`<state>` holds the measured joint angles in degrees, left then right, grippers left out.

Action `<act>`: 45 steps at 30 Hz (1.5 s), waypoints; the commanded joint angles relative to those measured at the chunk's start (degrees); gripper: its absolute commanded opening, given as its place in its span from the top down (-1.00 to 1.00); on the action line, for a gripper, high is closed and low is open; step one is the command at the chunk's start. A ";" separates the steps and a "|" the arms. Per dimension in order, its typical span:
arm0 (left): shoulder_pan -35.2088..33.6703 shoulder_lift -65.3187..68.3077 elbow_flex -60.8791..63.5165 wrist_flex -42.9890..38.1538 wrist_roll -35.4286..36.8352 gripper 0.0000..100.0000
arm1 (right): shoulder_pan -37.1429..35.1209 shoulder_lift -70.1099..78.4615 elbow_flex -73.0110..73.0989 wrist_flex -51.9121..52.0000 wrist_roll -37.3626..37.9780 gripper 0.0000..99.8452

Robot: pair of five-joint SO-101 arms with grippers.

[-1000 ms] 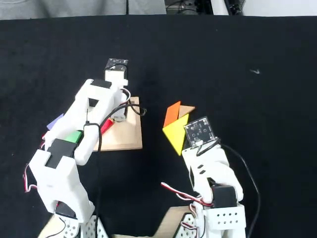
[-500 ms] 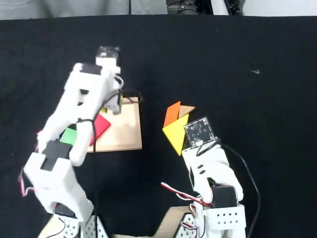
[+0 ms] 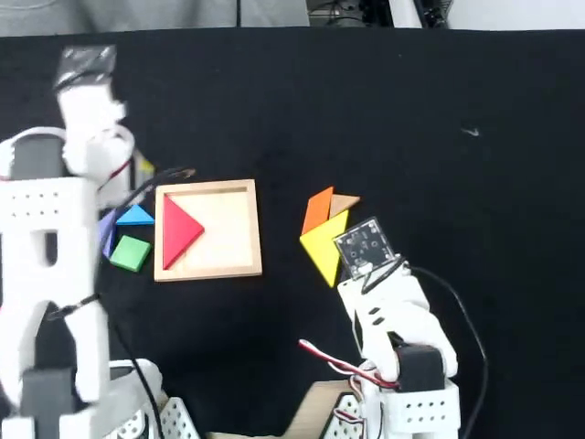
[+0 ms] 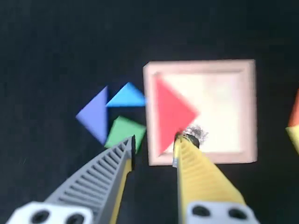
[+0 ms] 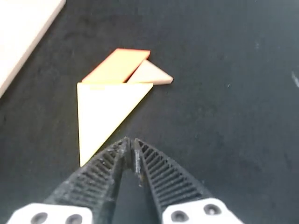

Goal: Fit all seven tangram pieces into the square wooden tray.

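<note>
While the left hand [image 4: 154,142] hangs above the wooden tray [image 3: 228,240] with its fingers [image 4: 201,179] spread apart and nothing between them, the right hand [image 5: 131,145] is pressed closed and empty. In its wrist view the left hand's tips sit over the tray corner nearest the green square [image 3: 131,252].

Inside the tray lies the red triangle [image 3: 176,229]. Its long edge runs along the tray wall on the left arm's side and its point faces the tray's middle.

Three pieces rest on the black table [image 3: 475,183] outside that same wall. The blue triangle [image 3: 135,217] is just beside the wall, the green square sits next to it, and the purple triangle [image 3: 108,234] lies beyond both, farther from the tray.

On the tray's opposite side, apart from it, three more pieces cluster together. The yellow triangle [image 3: 322,243] lies nearest the right arm. The orange parallelogram [image 3: 317,210] meets its edge, and the small tan triangle [image 3: 345,202] touches the orange piece on the side away from the tray.

The right hand's closed tips sit just beside the yellow triangle's slanting edge; whether they touch the table cannot be told.
</note>
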<state>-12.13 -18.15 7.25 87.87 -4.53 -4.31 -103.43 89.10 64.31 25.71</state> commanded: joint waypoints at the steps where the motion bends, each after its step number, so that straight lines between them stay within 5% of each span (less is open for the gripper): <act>1: -6.46 -8.70 13.41 -5.80 -4.22 0.68 | -0.53 -4.44 -5.32 0.09 -0.09 0.98; 11: -13.67 -34.90 53.41 -28.66 -4.84 0.68 | -1.05 20.53 -26.15 -0.18 0.09 0.91; 16: -13.76 -35.69 66.15 -40.88 -1.85 0.68 | -9.41 42.33 -36.18 0.44 -0.97 0.91; 23: -19.91 -36.04 68.26 -43.43 0.88 0.68 | -19.69 64.57 -43.12 -8.09 -18.02 0.76; 31: -19.82 -36.31 70.55 -47.12 0.88 0.68 | -15.47 84.79 -49.54 -12.22 -34.73 0.58; 45: -18.24 -36.31 70.64 -47.38 0.88 0.68 | -10.46 100.70 -55.08 -11.87 -39.47 0.58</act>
<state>-31.12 -53.49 78.20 41.54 -4.09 -16.09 -2.77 37.05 52.35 -13.14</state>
